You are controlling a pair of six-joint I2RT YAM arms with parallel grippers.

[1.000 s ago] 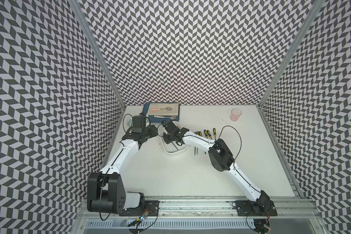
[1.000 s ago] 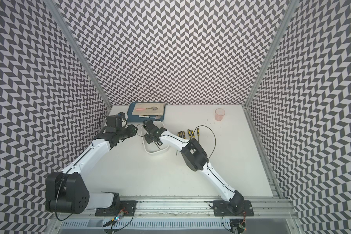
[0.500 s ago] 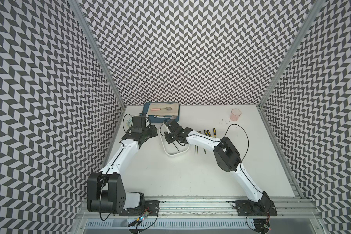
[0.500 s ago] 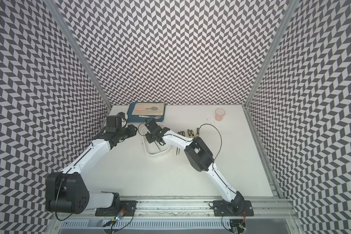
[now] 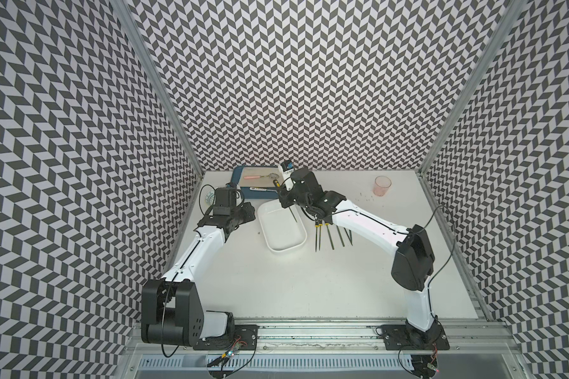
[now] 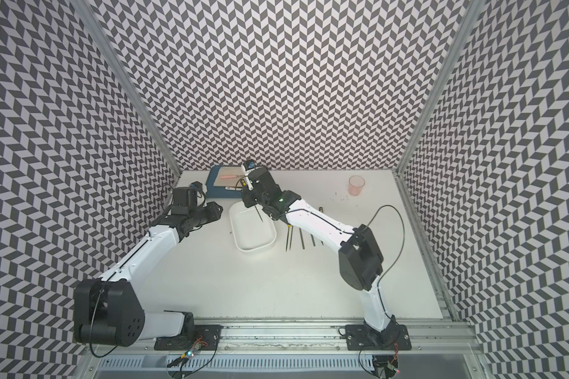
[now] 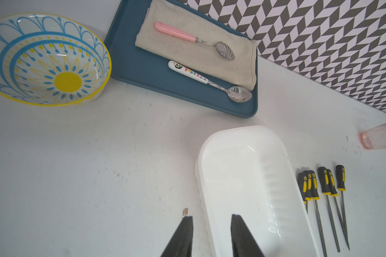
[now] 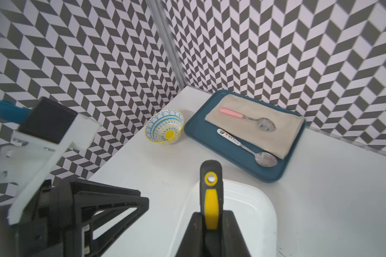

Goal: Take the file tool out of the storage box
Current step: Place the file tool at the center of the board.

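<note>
- The right gripper (image 8: 211, 213) is clamped on the black-and-yellow handle of a file (image 8: 210, 195), whose blade slants down over the white storage box (image 5: 284, 251).
- The left gripper (image 7: 211, 216), fingers slightly apart and empty, hovers just beside that box.
- Other files (image 7: 325, 189) lie on the table (image 5: 276, 288).
</note>
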